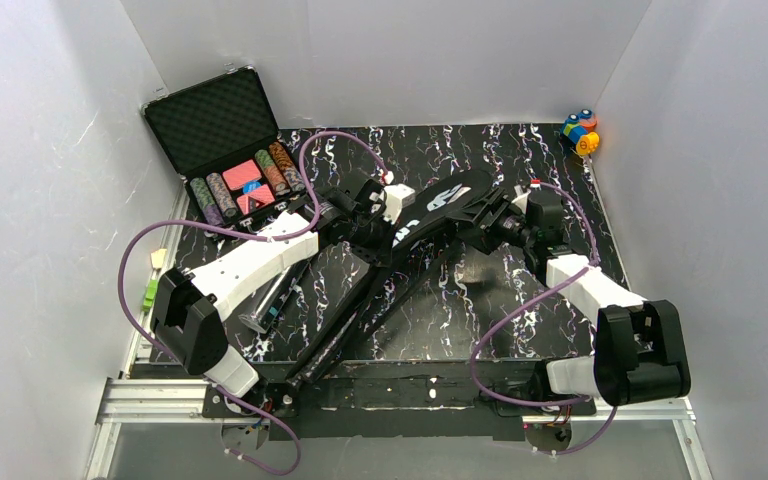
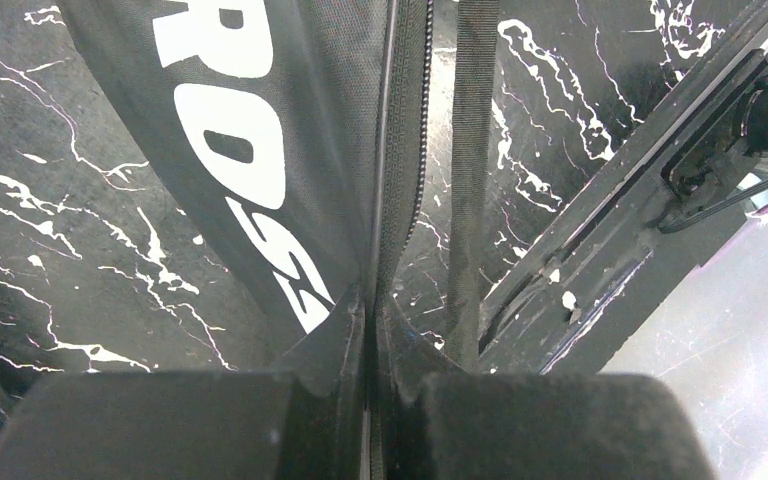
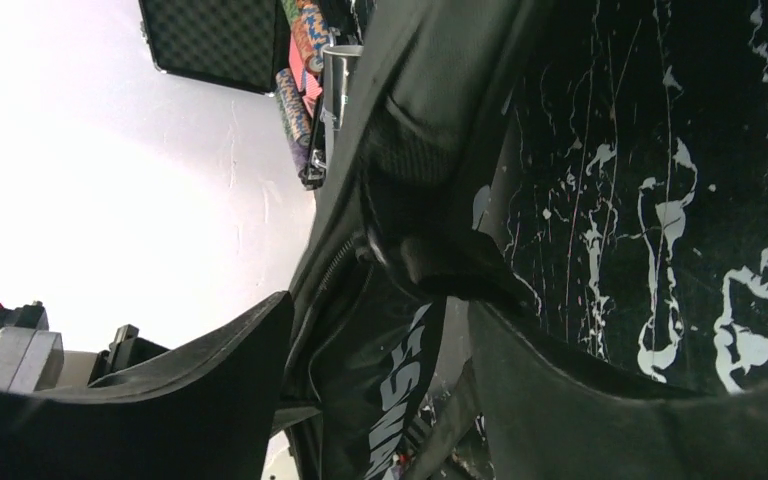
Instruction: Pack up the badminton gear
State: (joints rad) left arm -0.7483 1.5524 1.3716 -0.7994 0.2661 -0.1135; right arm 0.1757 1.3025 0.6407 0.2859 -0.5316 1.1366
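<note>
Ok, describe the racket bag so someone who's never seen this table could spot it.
On the black marbled table, look mid-table. The bag is the long black racket-shaped cover lying diagonally, its wide head toward the back. Unlike the chip case at back left, it carries big white lettering.

I count one black racket bag (image 1: 440, 200), one dark tube (image 1: 272, 295), one open chip case (image 1: 215, 120), one small cluster of toy blocks (image 1: 580, 132) and two robot arms (image 1: 250, 262) (image 1: 590, 285).
</note>
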